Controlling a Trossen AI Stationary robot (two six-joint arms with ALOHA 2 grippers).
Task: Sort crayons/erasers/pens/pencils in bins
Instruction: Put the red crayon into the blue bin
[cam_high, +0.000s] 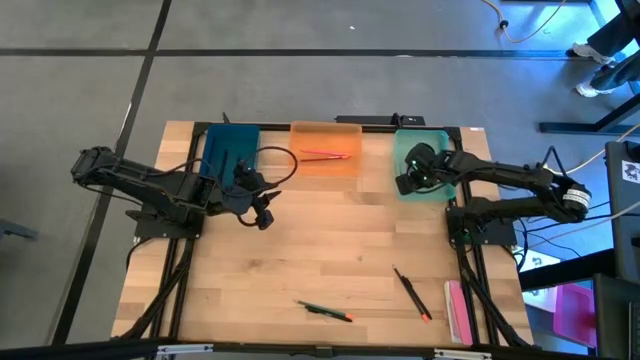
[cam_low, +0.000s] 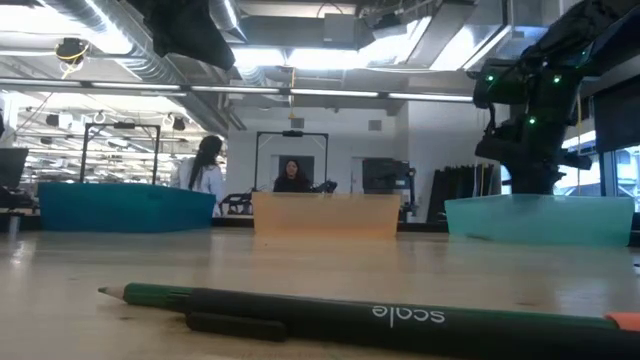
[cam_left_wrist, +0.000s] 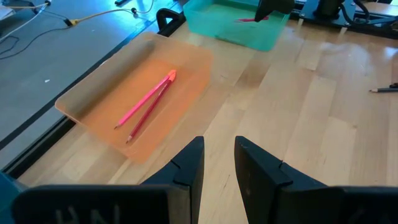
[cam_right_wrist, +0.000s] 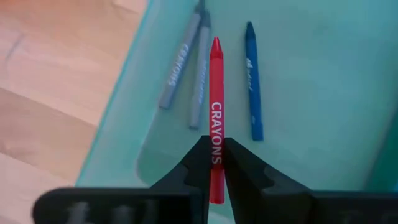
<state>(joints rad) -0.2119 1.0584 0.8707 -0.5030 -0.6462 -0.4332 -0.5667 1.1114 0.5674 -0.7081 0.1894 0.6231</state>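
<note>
My right gripper (cam_high: 404, 182) hangs over the near left part of the mint green bin (cam_high: 436, 190) and is shut on a red crayon (cam_right_wrist: 215, 93). Two grey crayons (cam_right_wrist: 186, 68) and a blue crayon (cam_right_wrist: 252, 81) lie flat on that bin's floor. My left gripper (cam_high: 263, 218) is open and empty over bare table, near the teal-blue bin (cam_high: 228, 148). The orange bin (cam_high: 325, 165) holds two red pencils (cam_left_wrist: 149, 102). A green pencil (cam_high: 325, 311) and black pens (cam_high: 411, 293) lie flat on the table near the front edge. My right gripper pinches the red crayon between its two fingers on the wrapped body (cam_right_wrist: 215, 146), nearer the blunt end than the tip. The crayon lies along the fingers, its tip (cam_right_wrist: 215, 43) pointing away from the wrist. It seems to hang clear above the bin's floor.
The three bins stand in a row along the far edge. A pink flat thing (cam_high: 455, 310) lies at the table's right front edge. The green pencil and a black pen (cam_low: 350, 315) fill the foreground of the low view. People show in the room beyond the table.
</note>
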